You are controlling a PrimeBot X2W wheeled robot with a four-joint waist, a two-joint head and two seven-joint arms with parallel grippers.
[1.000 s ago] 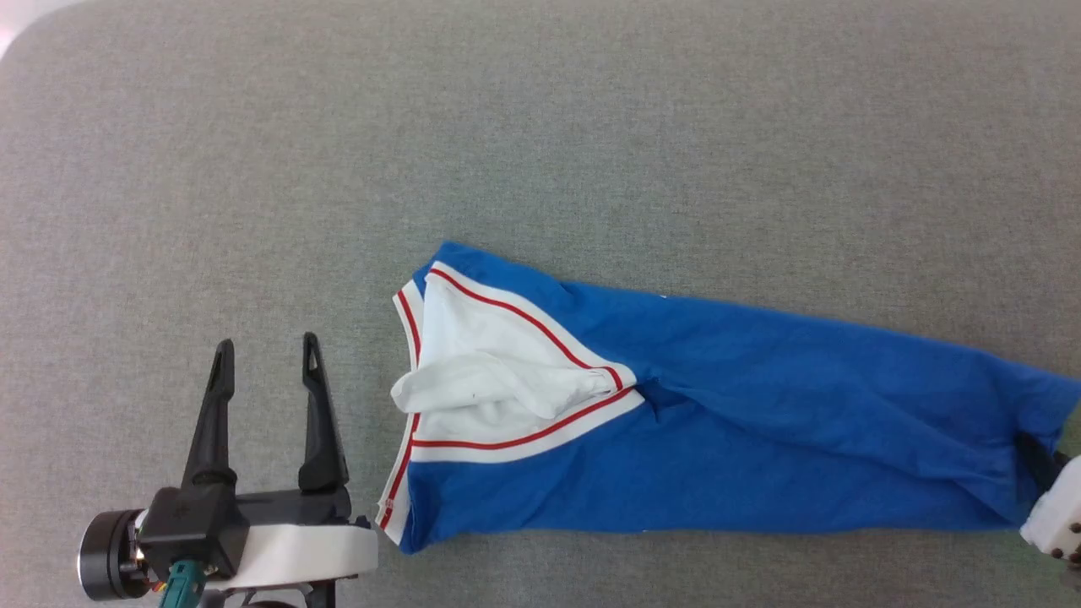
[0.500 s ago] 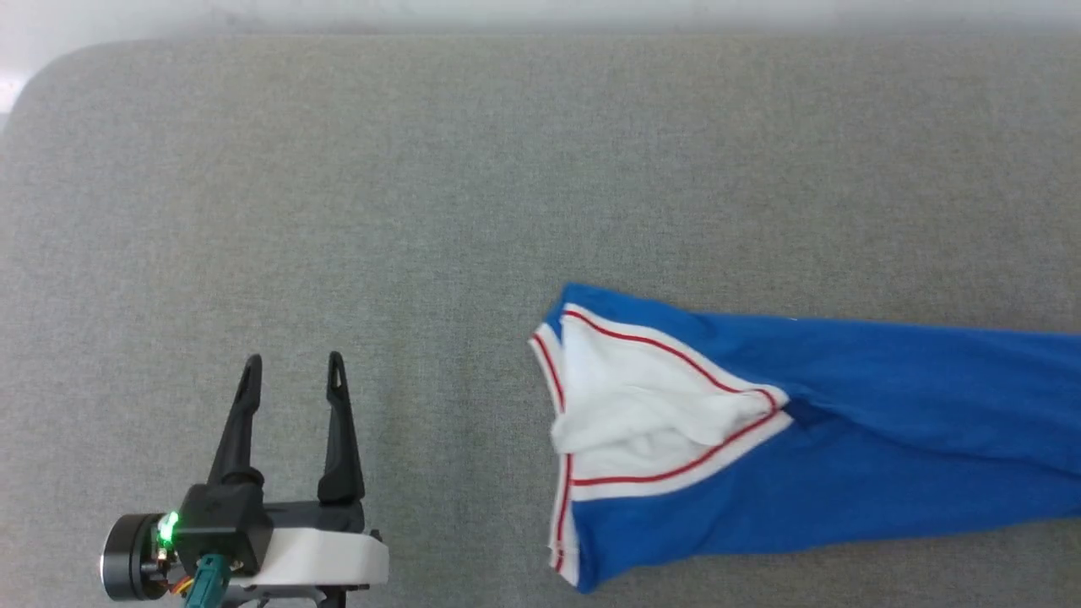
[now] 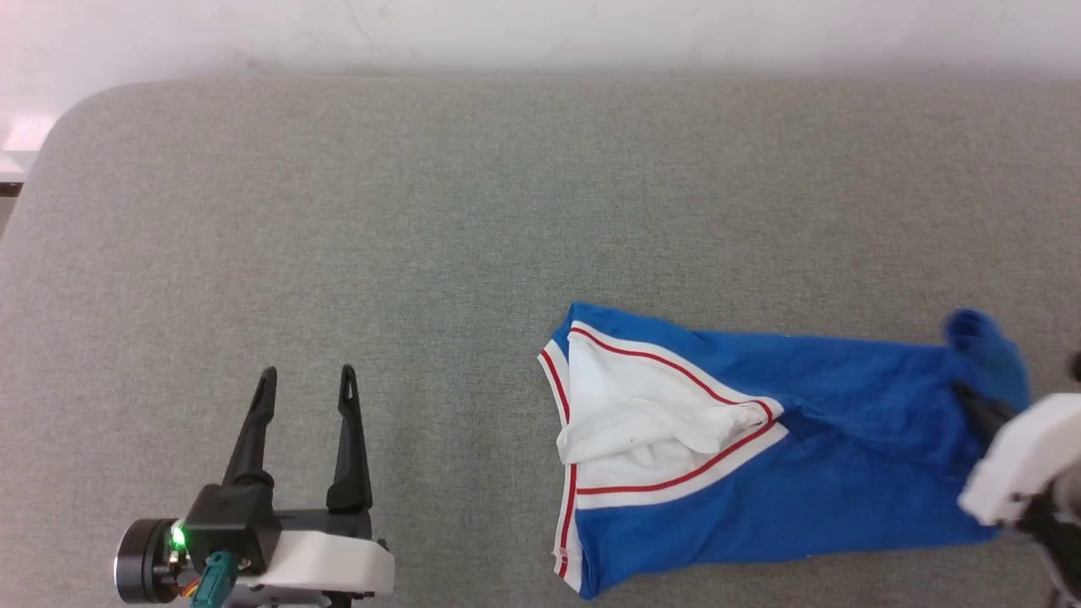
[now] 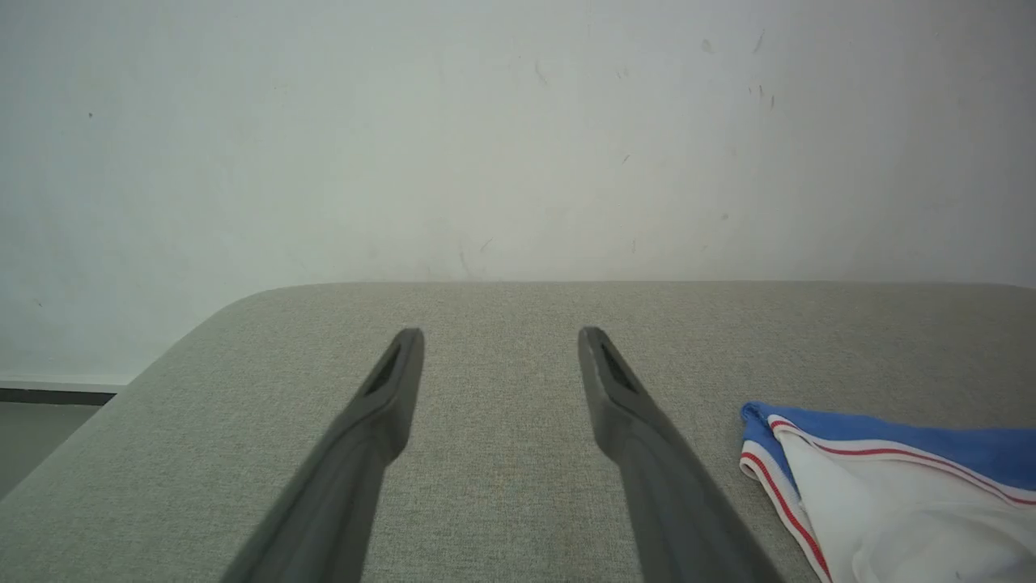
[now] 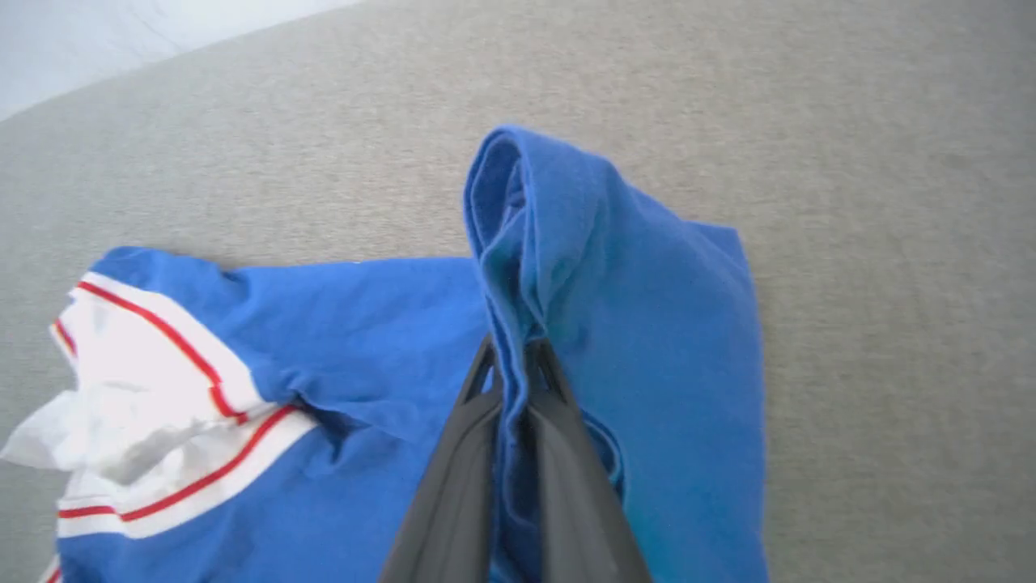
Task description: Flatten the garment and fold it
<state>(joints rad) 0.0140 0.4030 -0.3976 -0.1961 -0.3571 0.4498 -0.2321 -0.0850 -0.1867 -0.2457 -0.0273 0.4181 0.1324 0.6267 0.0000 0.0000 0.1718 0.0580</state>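
Garment (image 3: 760, 507) is lying on the grey worktop (image 3: 422, 211), stretched long and narrow out toward the right. Looks to me like it's already doubled lengthwise. The white sleeve (image 3: 642, 422) is bunched up between the red-striped bands (image 3: 676, 485) at its left end.

The right pincer (image 5: 511, 356) is pressed together on the blue cloth at the far right end. It's pinching a fold that stands up above the fingertips, so that end is raised while the rest lies on the surface. The left pincer (image 3: 306, 371) is spread wide with nothing in it, sitting well apart from the shirt, off to the left.

My read: this is the bit where the right end gets carried over toward the sleeve end. To do it well, I'd lift just enough that the cloth clears itself. Then travel straight along the shirt's length, not diagonally, so the edges line up.

The grip is on one bunched spot, so the other corner will probably sag and land crooked. The free left pincer could pin the striped end so the whole thing doesn't drag. I'd also flatten that crumpled sleeve first, or it'll leave a lump inside the fold.
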